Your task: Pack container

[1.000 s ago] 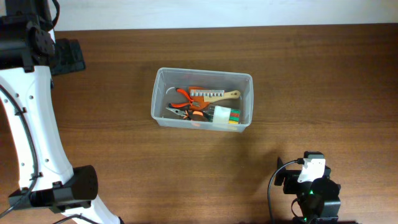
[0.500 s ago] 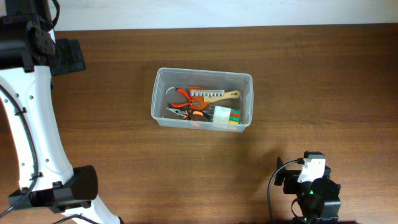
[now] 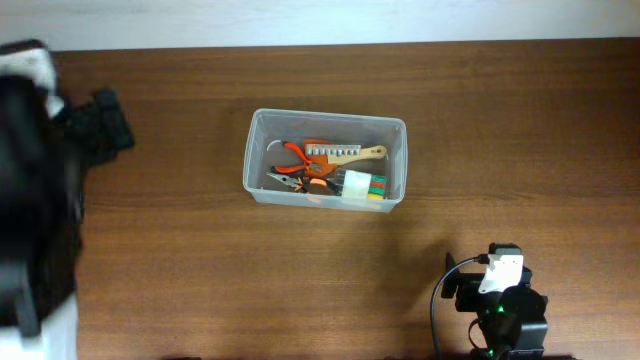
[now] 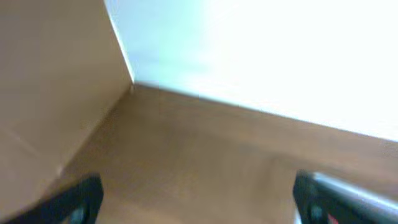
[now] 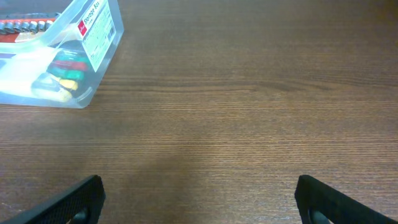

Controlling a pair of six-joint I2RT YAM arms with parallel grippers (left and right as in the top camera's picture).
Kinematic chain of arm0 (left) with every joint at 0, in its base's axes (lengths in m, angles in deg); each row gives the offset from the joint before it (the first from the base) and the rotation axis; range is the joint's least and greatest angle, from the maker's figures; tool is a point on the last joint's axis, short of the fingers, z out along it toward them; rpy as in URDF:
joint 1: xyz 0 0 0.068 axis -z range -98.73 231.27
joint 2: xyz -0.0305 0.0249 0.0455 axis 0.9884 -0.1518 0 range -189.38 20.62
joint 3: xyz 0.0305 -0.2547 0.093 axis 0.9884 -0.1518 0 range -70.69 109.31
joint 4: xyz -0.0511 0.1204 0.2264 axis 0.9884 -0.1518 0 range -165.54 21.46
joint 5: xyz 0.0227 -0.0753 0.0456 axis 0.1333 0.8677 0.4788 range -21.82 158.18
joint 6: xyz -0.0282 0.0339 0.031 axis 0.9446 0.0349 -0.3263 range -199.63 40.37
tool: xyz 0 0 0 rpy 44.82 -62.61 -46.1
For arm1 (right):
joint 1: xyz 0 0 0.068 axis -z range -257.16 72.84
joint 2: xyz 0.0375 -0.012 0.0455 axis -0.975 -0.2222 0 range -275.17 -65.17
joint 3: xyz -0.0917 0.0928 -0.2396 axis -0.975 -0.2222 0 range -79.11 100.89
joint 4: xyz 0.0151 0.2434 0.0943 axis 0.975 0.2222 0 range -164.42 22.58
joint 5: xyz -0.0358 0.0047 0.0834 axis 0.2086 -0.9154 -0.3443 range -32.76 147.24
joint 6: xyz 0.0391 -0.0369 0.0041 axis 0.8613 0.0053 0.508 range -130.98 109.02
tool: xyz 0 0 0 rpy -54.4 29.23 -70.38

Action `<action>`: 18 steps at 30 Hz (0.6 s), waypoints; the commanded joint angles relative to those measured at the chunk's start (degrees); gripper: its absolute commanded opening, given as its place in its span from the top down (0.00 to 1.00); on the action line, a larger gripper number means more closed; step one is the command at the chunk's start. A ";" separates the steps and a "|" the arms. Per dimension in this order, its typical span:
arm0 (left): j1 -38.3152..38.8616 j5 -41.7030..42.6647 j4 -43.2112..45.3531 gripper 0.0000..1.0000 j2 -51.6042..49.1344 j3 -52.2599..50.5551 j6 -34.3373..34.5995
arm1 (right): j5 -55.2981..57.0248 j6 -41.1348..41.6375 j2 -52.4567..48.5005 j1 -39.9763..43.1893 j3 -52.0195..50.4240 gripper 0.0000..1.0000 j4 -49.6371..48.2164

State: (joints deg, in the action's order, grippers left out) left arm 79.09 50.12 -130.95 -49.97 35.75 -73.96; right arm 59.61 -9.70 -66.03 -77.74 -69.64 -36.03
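The container (image 3: 256, 170), a clear plastic bin, stands on the wooden table, near the centre. Inside lie orange-handled pliers (image 3: 296, 153), a wooden-handled brush (image 3: 345, 153) and a small clear box with coloured bits (image 3: 365, 187). Its corner shows at the top left of the right wrist view (image 5: 93, 68). My left gripper (image 4: 196, 202) is open and empty over bare table at the far left edge; its arm is a blur in the overhead view (image 3: 40, 200). My right gripper (image 5: 199, 202) is open and empty, low at the front right (image 3: 500, 300), well apart from the container.
A pale wall runs along the table's far edge (image 3: 320, 20). A tan surface (image 4: 50, 81) rises at the left of the left wrist view. Bare wooden table (image 3: 500, 150) lies right of the container.
The left arm has swung and now blurs across the left edge of the overhead view. The right arm and the container have not moved.
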 commanded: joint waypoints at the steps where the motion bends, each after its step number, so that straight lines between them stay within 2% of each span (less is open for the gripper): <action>1: -0.07 3.74 18.05 0.01 14.21 -21.20 0.35 | 0.90 -0.15 0.66 -0.44 -0.44 0.02 -0.26; 3: -0.07 3.72 25.81 0.01 21.53 -31.30 0.35 | 0.92 -0.15 0.66 -0.44 -0.44 0.02 -0.26; 5: -0.07 3.74 29.77 0.01 27.93 -40.04 0.35 | 0.92 -0.15 0.66 -0.44 -0.44 0.01 -0.26; 13: -0.04 3.76 32.87 0.01 48.70 -71.19 0.35 | 0.92 -0.15 0.66 -0.44 -0.44 0.01 -0.26; 18: -0.04 3.78 40.02 0.01 56.89 -85.09 0.35 | 0.92 -0.15 0.66 -0.44 -0.44 0.01 -0.26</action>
State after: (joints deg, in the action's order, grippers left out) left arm 79.05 53.40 -94.43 2.29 -43.14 -73.94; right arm 59.64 -9.72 -65.95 -77.74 -69.66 -36.14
